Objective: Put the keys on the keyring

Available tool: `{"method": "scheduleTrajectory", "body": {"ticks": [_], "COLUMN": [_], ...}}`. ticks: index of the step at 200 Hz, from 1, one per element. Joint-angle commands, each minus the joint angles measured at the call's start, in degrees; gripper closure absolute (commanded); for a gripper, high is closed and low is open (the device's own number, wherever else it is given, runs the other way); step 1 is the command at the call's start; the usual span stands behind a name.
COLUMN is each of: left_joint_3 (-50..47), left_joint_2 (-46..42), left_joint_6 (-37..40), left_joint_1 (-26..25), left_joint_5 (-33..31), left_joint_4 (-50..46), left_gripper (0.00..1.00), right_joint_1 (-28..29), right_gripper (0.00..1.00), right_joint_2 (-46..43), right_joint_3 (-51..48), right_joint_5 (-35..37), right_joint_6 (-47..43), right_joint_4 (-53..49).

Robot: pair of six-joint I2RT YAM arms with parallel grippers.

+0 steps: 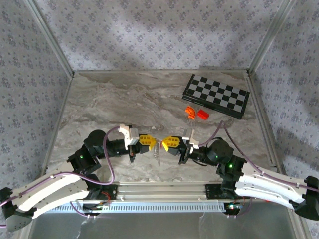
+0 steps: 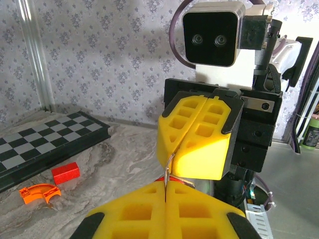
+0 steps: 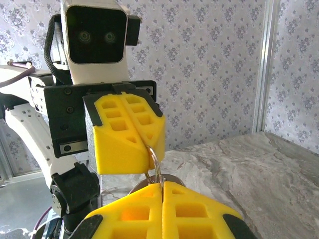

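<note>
In the top view, the left gripper (image 1: 148, 140) and the right gripper (image 1: 168, 143) are seen tip to tip over the marbled table (image 1: 109, 104), near its front edge. Both pairs of fingers are pressed together. The keyring (image 1: 158, 154) is seen as a thin pale strand hanging between them. A chessboard (image 1: 216, 95), an orange curved piece (image 1: 189, 112) and a red block (image 1: 202, 114) are set close together, toward the back right.

In the left wrist view, a fine silvery wire of the keyring (image 2: 170, 162) is pinched in the left gripper (image 2: 165, 199) and runs up to the closed right gripper (image 2: 185, 137). The key (image 2: 162, 178) is glimpsed as a red sliver at the left fingertips; whether it is gripped cannot be told.

In the right wrist view, the keyring (image 3: 156, 164) is shown as an upright double-wire ring, pinched by the right gripper (image 3: 161, 199), its top touching the closed left gripper (image 3: 139, 132).
</note>
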Motion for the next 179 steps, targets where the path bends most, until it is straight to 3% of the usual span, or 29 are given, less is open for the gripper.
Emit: {"method": "scheduleTrajectory", "body": {"ticks": [1,179], "left_joint_3": [0.6,0.4], "left_joint_2": [-0.1,-0.2], "left_joint_6": [0.4,0.2], "left_joint_1": [-0.3,-0.4], "left_joint_5": [-0.1,0.3], "left_joint_4": [2.6,2.9], "left_gripper": [1.00,1.00], "right_joint_1": [0.3,0.5], "right_gripper": [1.00,1.00], "right_joint_2": [-1.0,0.7], "right_joint_3": [-1.2,-0.4], "right_joint_5": [0.1,-1.2], "right_joint_6": [1.5,3.2], "right_joint_4": [3.4,5.3]}}
